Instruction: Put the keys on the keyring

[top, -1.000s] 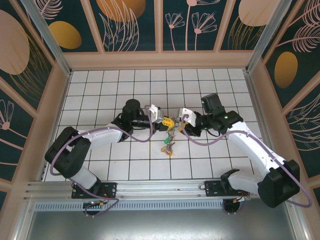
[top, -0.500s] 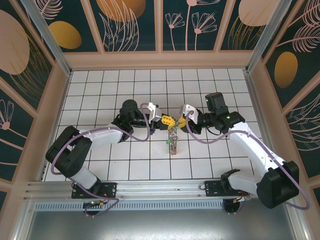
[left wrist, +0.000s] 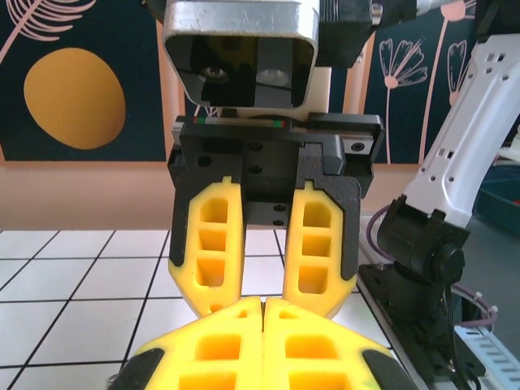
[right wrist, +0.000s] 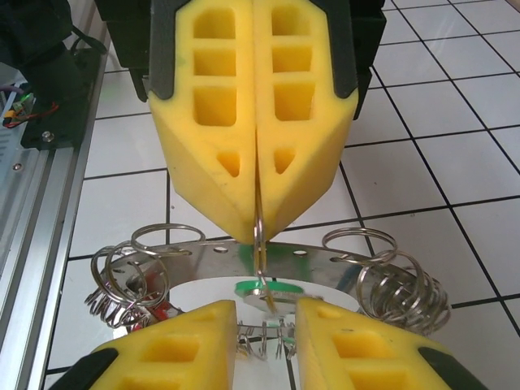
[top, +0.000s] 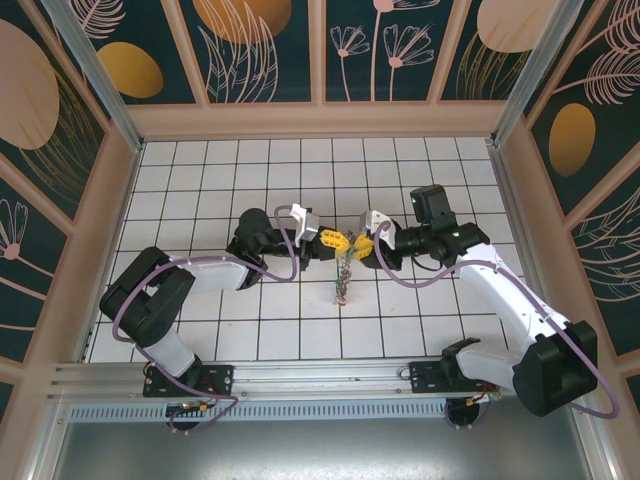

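Lifted off the white tiles [top: 200,200], the colour-tagged metal keys [top: 343,278] hang centre-frame, pinched by the left gripper [top: 338,241]. The right gripper [top: 358,244] has an unclear hold, so steady the bunch before threading.

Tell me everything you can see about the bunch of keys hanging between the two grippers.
The bunch of small metal keys dangles over the white tiled table: tangled thin wire rings, a coil and a green tag. The yellow-fingered left gripper is shut on one wire loop; the yellow-fingered right gripper flanks it, grip unclear.
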